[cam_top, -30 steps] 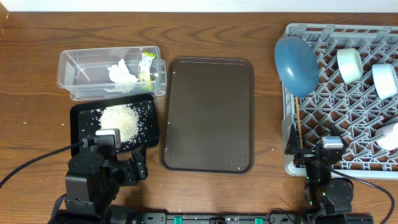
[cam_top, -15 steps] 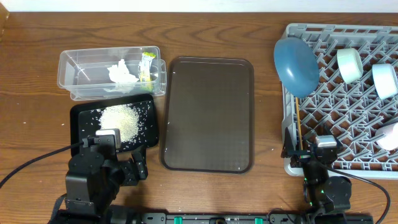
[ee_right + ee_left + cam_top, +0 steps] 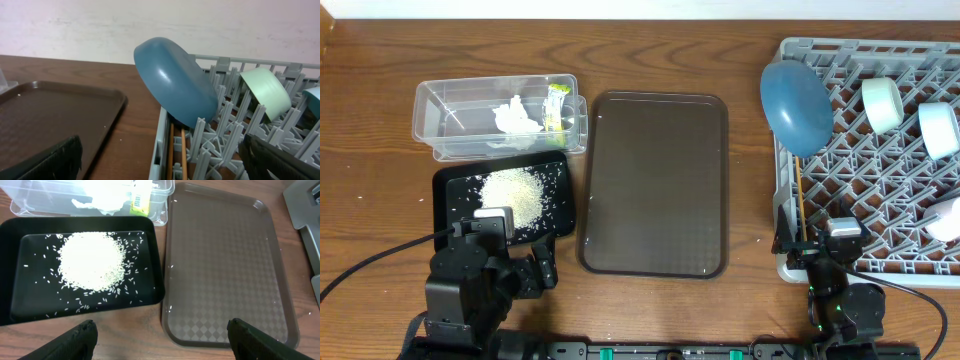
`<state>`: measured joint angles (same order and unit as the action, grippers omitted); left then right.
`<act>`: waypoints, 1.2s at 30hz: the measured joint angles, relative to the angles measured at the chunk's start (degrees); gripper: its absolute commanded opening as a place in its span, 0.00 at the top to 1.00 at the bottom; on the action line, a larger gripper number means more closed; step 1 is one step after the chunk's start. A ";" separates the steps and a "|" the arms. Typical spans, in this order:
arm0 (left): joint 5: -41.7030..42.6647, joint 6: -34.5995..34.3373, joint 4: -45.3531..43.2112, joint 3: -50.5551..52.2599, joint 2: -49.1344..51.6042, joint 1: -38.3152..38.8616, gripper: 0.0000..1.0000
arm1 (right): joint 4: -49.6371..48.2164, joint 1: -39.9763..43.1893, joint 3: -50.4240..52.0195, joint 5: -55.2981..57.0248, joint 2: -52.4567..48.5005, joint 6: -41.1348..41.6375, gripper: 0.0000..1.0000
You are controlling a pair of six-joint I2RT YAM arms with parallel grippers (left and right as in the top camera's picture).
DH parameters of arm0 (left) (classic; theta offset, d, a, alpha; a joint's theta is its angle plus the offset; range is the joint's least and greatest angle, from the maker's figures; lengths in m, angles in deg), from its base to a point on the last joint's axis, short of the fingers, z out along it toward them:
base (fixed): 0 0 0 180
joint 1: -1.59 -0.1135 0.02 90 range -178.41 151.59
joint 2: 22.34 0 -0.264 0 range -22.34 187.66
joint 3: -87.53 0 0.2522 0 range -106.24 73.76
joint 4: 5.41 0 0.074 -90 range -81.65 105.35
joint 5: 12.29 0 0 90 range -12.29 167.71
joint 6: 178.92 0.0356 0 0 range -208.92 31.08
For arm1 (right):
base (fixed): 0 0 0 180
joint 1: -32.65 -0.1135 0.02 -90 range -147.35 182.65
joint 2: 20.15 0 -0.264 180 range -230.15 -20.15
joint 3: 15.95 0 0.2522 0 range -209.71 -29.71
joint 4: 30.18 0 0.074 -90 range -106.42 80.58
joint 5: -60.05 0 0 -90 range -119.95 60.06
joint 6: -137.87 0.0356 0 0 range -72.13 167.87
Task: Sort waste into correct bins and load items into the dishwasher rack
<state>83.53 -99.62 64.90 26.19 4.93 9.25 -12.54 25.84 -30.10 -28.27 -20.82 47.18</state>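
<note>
Got a wood counter point(image 3: 380, 120) filling the overhead frame. Biggest thing on it = grey lattice dishwasher rack point(image 3: 820, 48), right side, cut off by the frame edge. Next down, brown serving tray point(image 3: 655, 185) in the middle w/ nothing on it. Left of that, black tray point(image 3: 450, 205) at lower left and clear tub point(image 3: 460, 115) just above it, the two close together.

Dark blue bowl point(image 3: 796, 106) standing tilted on edge at the rack's upper-left corner, leaning between the pegs.

Left pincer point(image 3: 162, 337) at the bottom left of the overhead frame, just below the black tray: jaws spread wide, holding nothing. Right pincer point(image 3: 165, 157) bottom right, by the rack's lower-left corner, facing the dark blue bowl: also wide apart, empty.

Mint-green bowl point(image 3: 882, 104) on its side in the rack, upper right; light blue bowl point(image 3: 937, 130) right beside it. Pinkish cup point(image 3: 950, 218) at the far right edge, half out of frame.

Rice point(image 3: 513, 193) heaped in the black tray, loose grains scattered round the pile. Tissue point(image 3: 516, 116) inside the tub, mid-right. Wrapper point(image 3: 556, 107) in the tub too, next to the tissue at the right end. Chopsticks point(image 3: 801, 205) lying along the rack's left wall, below the dark blue bowl.
</note>
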 measured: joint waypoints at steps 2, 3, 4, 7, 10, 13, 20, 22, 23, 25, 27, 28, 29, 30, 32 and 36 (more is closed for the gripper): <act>0.00 0.00 0.00 0.00 0.00 0.00 0.14 | 0.00 0.02 0.00 0.00 0.00 0.00 0.01; 0.00 0.00 0.00 0.00 0.00 0.00 0.14 | 0.00 0.00 0.00 0.00 0.00 0.00 0.01; 0.00 0.00 0.00 0.00 0.00 0.00 0.14 | 0.00 0.00 0.00 0.00 0.00 0.00 0.01; 0.00 0.00 0.00 0.00 0.00 0.00 0.14 | 0.00 0.02 0.00 0.00 0.00 0.00 0.01; 0.00 0.00 0.00 0.00 0.00 0.00 0.14 | 0.00 0.00 0.00 0.00 0.00 0.00 0.01; 0.00 0.00 0.00 0.00 -0.02 0.00 0.14 | 0.00 0.00 0.00 0.00 0.00 0.00 0.01; -2.86 0.31 -0.22 1.60 -2.58 -1.11 0.14 | 0.00 0.00 0.00 -0.04 0.00 0.00 0.01; -3.45 0.31 -0.83 4.24 -4.79 -1.62 0.14 | 0.02 0.00 0.00 -0.17 0.00 0.00 0.01; -3.67 0.33 -1.79 6.25 -6.32 -1.70 0.14 | 0.04 0.00 0.00 -0.20 0.00 0.00 0.01; -3.89 0.31 -5.46 10.80 -9.75 -1.86 0.14 | 0.07 0.00 0.00 -0.22 0.00 0.00 0.01; -4.13 0.31 -9.86 15.37 -13.09 -1.97 0.14 | 0.00 0.00 0.00 -0.24 0.00 0.00 0.01; -4.31 0.31 -13.90 18.47 -15.32 -2.12 0.14 | 0.07 0.02 0.00 -0.26 0.00 0.00 0.01; -4.37 0.28 -16.87 20.96 -17.05 -2.38 0.14 | 0.11 0.00 0.00 -0.26 0.00 0.00 0.01; -4.46 0.26 -20.72 23.93 -19.12 -2.84 0.14 | 0.09 0.00 0.00 -0.31 0.00 0.00 0.01; -4.52 0.24 -25.88 28.30 -21.86 -3.61 0.14 | 0.07 0.00 0.00 -0.37 0.00 0.00 0.01; -4.52 0.07 -36.04 35.85 -25.73 -4.76 0.14 | 0.07 0.00 0.00 -0.42 0.00 0.00 0.01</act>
<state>79.01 -99.55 28.86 62.04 -20.79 4.49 -12.47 25.84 -30.10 -28.69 -20.82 47.18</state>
